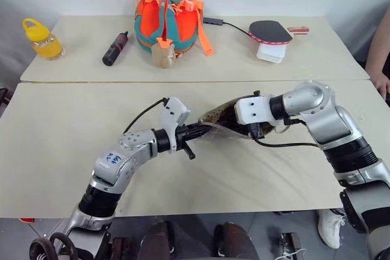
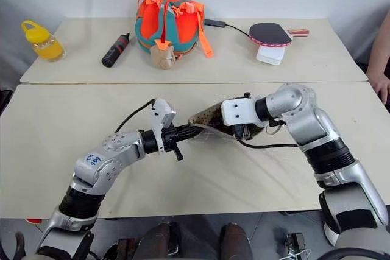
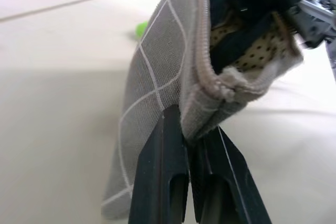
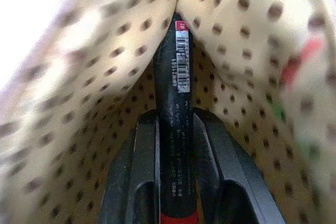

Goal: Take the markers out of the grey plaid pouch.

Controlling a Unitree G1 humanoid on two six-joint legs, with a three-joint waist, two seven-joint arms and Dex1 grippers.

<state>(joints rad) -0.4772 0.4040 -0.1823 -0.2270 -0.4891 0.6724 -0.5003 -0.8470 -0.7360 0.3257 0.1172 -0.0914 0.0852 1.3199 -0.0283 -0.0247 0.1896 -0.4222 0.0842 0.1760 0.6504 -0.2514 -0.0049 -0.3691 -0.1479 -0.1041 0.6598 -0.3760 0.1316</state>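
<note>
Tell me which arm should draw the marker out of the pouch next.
Probably the right. Its tool is already inside the pouch, its fingers closed on a dark marker against the dotted lining. The left tool is pinching the pouch's zipper end, steadying it, so it should keep holding.

Near table [image 1: 61,150]: wide bare surface to the left and right of the arms and in front of them, open for a pass. Centre is crowded: grey plaid pouch [image 1: 220,117] hangs between left gripper [image 1: 198,129], clamped on its corner, and right gripper [image 2: 244,131], which sits inside the mouth closed on a black marker [image 4: 177,129]. Lining presses close on both sides of those fingers, no spare room inside.

Far table: orange-and-teal bag [image 1: 170,21] blocks the middle, black-and-red cylinder [image 1: 114,49] and yellow bottle [image 1: 41,38] to its left, paddle [image 1: 270,31] to its right; gaps between them are passable.

Person's hand [image 1: 381,80] at the right edge.
</note>
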